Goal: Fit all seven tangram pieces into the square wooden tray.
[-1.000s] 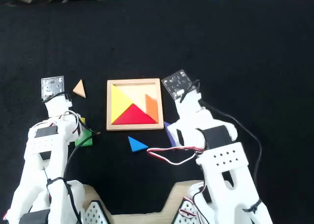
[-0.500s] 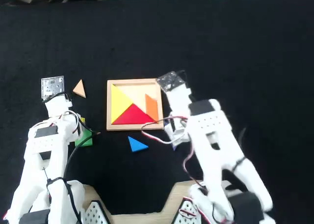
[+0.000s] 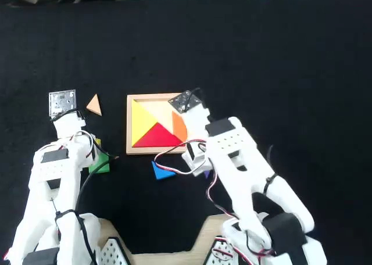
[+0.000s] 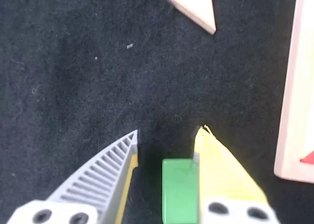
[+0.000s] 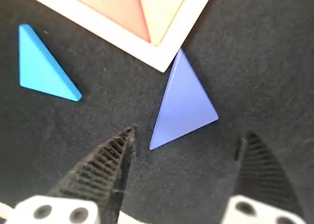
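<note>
The square wooden tray (image 3: 130, 125) holds yellow, red and orange pieces. Its corner (image 5: 162, 54) shows in the right wrist view. My right gripper (image 5: 189, 134) is open just above a purple triangle (image 5: 184, 103) that lies on the black cloth beside that corner. A blue triangle (image 5: 41, 67) lies farther off, in front of the tray (image 3: 161, 171). My left gripper (image 4: 168, 133) is open, and a green square (image 4: 179, 189) lies between its fingers, close against the yellow one (image 4: 221, 170). A pale triangle (image 4: 194, 5) lies ahead of it, left of the tray (image 3: 94, 105).
The right arm (image 3: 226, 143) leans over the tray's right side and front right corner. The left gripper's yellow finger (image 3: 97, 143) peeks out by the left arm (image 3: 55, 160). Black cloth covers the table, with wide free room behind the tray and to the right.
The right arm has swung left, from beside the tray's right edge to over its right side, and now covers the purple triangle in the high view. The left arm has kept still.
</note>
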